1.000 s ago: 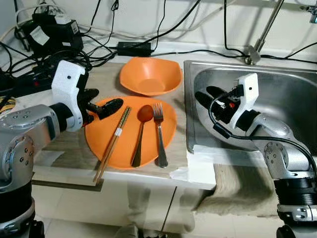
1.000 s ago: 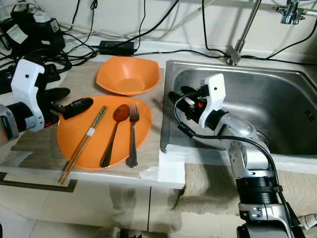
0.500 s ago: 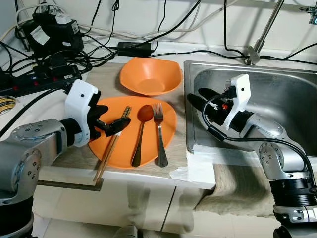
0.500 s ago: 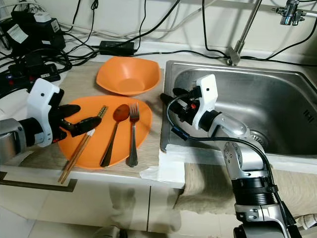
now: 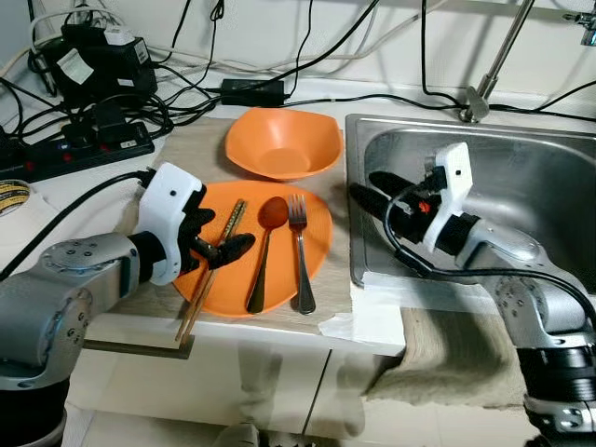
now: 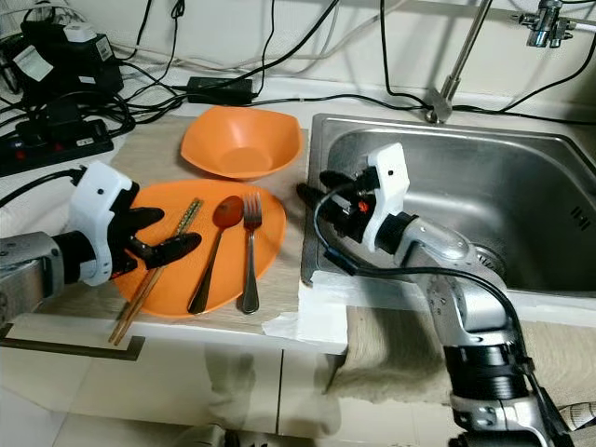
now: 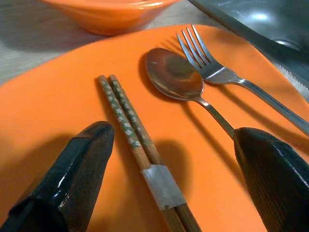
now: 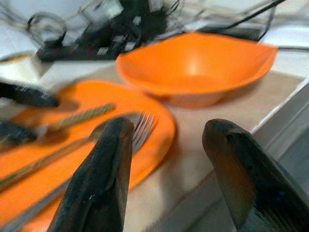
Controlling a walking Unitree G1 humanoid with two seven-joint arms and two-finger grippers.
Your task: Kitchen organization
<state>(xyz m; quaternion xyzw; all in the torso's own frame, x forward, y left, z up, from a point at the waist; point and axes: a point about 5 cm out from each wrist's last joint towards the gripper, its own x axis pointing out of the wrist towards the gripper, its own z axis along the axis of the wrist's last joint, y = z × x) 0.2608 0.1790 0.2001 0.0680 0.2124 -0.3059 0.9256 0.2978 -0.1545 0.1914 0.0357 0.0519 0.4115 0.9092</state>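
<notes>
The chopsticks [image 7: 140, 147] lie side by side on the orange plate [image 5: 200, 289], right between the spread fingers of the left tool [image 5: 216, 249]. A strip of tape [image 7: 162, 186] holds the two sticks together near the middle. They look thin, light and stiff, and the plate under them looks smooth, so they may slide or roll when pushed. The taped part is probably the best place to pinch them, since both sticks will come up as one.

Just past the left tool's far finger lie a spoon [image 5: 264, 251] and a fork [image 5: 300, 250], so there is little room on that side. The chopsticks' near ends stick out over the plate's rim and past the worktop's front edge.

An orange bowl [image 5: 283, 142] sits beyond the plate. The right tool [image 5: 365, 190] hangs with its fingers spread over the edge of the sink [image 5: 540, 177], well apart from the chopsticks.
</notes>
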